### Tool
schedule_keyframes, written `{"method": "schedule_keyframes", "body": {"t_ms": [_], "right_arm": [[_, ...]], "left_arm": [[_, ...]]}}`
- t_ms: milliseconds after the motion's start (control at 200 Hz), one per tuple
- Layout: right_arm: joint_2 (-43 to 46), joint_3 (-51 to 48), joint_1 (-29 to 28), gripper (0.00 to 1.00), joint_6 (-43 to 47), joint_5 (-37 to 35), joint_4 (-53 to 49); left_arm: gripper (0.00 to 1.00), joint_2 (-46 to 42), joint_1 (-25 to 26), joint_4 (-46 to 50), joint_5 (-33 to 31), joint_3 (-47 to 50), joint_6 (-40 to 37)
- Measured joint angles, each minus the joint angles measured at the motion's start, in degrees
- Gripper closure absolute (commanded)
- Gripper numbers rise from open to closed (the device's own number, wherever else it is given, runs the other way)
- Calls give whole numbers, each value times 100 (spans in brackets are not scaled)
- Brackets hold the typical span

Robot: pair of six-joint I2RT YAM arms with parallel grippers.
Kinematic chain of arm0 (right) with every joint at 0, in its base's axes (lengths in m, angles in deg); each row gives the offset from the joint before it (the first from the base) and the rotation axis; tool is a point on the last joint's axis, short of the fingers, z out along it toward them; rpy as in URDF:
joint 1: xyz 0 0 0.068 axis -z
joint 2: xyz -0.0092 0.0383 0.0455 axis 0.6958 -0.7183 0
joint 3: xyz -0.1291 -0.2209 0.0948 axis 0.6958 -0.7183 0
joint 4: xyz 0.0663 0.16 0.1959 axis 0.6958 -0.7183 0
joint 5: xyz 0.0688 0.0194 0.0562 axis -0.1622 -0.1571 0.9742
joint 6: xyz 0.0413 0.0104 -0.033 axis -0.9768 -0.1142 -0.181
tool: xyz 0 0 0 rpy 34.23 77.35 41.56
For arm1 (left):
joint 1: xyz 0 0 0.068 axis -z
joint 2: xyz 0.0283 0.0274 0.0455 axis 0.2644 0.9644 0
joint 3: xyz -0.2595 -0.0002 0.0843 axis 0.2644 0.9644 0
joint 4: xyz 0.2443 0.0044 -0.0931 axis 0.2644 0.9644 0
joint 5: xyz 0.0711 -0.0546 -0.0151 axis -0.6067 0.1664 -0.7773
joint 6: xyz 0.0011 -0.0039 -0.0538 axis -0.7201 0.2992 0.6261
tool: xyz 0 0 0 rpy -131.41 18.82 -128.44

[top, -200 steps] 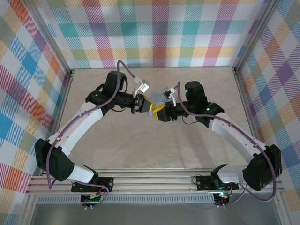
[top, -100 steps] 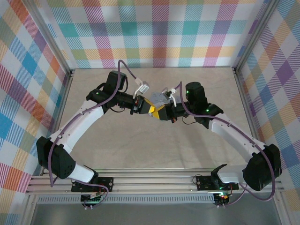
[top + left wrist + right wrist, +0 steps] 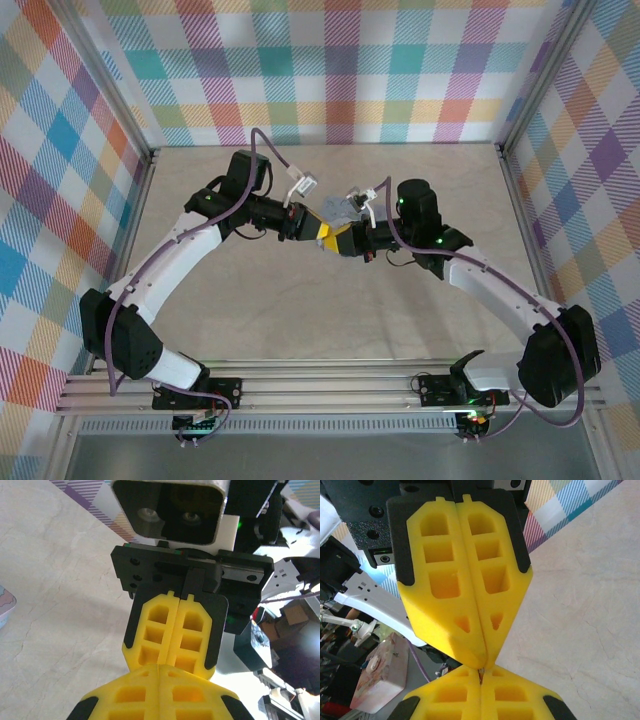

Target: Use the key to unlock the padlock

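Desk (image 3: 330, 310): pale, marbled stone-look top. Plaid wall panels (image 3: 330, 70) in pastel checks stand at 9, 12 and 3 o'clock. Slotted aluminium rail (image 3: 330, 395) runs along the 6 o'clock edge. Right wrist view: pinkish box (image 3: 375, 672) at 7 o'clock, blurred. Left wrist view: cardboard box (image 3: 295, 615) at 3 o'clock; pastel-edged item (image 3: 4, 605) at 9 o'clock, cropped, can't identify.

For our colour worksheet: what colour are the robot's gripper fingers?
Yellow fingers, black-edged; clearest in the right wrist view.
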Motion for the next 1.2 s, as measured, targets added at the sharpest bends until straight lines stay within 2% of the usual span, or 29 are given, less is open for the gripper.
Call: {"method": "schedule_keyframes", "body": {"t_ms": [65, 100, 150, 210, 260, 335, 385, 580, 770, 940, 1200], "right_arm": [[2, -111, 2, 100, -149, -33, 278], [2, -184, 2, 100, -223, -66, 433], [7, -275, 7, 100, -328, -98, 616], [11, -380, 7, 100, -444, -175, 833], [11, -446, -17, 100, -516, -197, 968], [11, -494, -50, 100, -612, -243, 1154], [24, -527, -57, 100, -660, -282, 1270], [107, -688, -55, 100, -887, -476, 1683], [118, -767, -55, 100, -1174, -691, 1980], [24, -769, -55, 100, -1467, -708, 2367], [-372, -737, -55, 100, -1840, -573, 2754]], "left_arm": [[100, 0, -11, -138, -13, 52, 190], [97, 0, -11, -223, -28, 92, 302], [88, 0, -15, -339, -44, 155, 452], [70, -2, -15, -522, -83, 243, 682], [58, -7, -7, -732, -136, 315, 809], [47, -63, -4, -1038, -247, 479, 1099], [43, -138, -4, -1259, -343, 603, 1252], [43, -798, -138, -2391, -754, 1357, 1987], [50, -1497, -422, -3851, -1091, 2413, 2852], [52, -1596, -433, -4841, -1163, 2957, 3482], [56, -1582, -402, -5497, -1069, 3086, 3888]]}}
